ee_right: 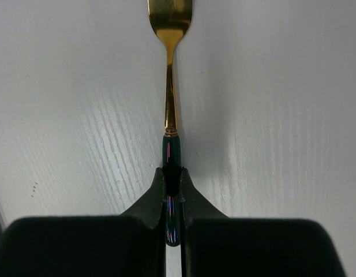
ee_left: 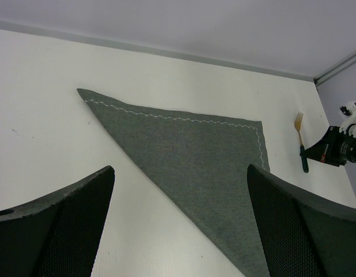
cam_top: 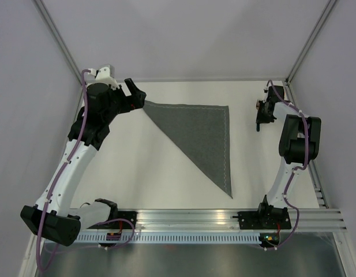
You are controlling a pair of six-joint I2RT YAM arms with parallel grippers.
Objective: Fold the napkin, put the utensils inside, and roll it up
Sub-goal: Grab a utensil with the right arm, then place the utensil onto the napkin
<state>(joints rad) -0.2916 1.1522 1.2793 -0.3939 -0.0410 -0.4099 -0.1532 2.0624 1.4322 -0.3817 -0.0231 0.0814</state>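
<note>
Fork (ee_right: 171, 98) pinched by its dark handle inside right gripper (ee_right: 172, 176)

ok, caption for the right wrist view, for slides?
Right claw shut on the dark handle of a gold fork on the white table.

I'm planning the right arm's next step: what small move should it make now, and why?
Probably lift the fork slightly and begin carrying it toward the napkin. The right gripper is shut on the fork's dark handle, the napkin already lies folded into a triangle, and the fork sits apart from it, beyond its right edge.
</note>
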